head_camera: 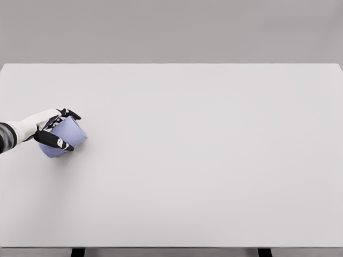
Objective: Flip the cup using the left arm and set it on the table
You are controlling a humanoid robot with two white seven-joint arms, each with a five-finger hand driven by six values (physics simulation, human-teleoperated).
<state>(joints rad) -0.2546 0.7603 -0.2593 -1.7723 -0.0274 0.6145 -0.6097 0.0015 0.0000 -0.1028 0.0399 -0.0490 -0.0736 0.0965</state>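
L hand (52, 128) comes in from left edge, fingers wrapped round cup (65, 137), gripping it. Cup is tilted, at far left of table (203, 160), w/ thumb across its front.

The cup (65, 137) sits far out toward nine o'clock on the desk (203, 160), close to the desk's left edge and about midway between its near and far edges. It is tilted within the left hand (48, 128), whose arm enters from nine o'clock. Fingers (53, 141) wrap its near and far sides.
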